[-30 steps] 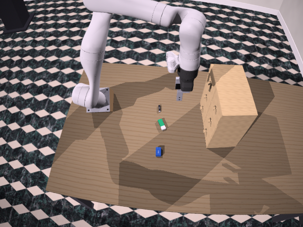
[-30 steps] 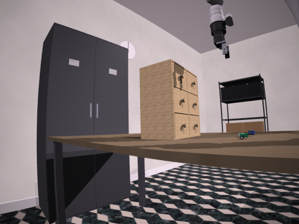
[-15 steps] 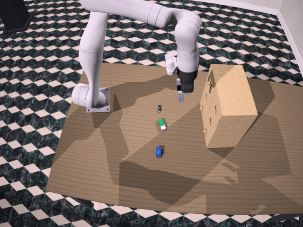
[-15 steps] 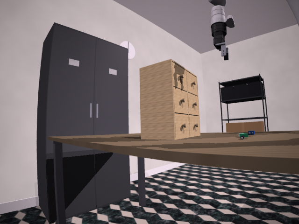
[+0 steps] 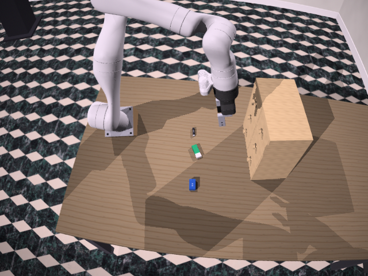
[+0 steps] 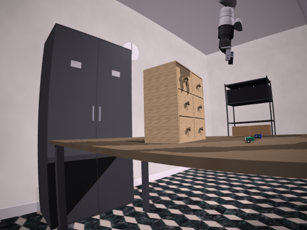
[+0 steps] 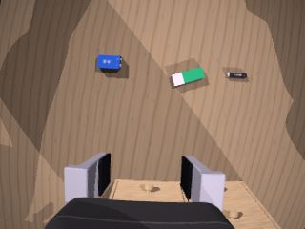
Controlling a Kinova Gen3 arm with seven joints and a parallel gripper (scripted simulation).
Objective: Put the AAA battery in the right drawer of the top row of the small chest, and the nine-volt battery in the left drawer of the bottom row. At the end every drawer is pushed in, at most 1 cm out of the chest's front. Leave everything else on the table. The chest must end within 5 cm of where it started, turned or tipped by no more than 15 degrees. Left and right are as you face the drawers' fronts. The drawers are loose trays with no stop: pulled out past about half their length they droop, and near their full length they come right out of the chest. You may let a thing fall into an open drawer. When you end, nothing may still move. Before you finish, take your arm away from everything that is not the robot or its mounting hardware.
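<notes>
My end effector [image 5: 221,121] fingers apart, empty, high above bench [image 5: 125,190]. AAA battery [image 5: 194,131]: small dark cylinder lying flat. Nine-volt battery [image 5: 192,184]: blue block, nearer. Chest [image 5: 279,125] right, drawers shut.

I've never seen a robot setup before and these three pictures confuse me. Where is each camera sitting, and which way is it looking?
Top: high above, looking down on the table; shows the whole arm and the open gripper.
Exterior: low beside the table, looking across at the chest and its drawer fronts; shows only the wrist and gripper, high above.
Wrist: on the arm's end, looking down past the fingers, with the chest's top just below.
Shared: all three show the blue nine-volt battery and the green-and-white block.
</notes>
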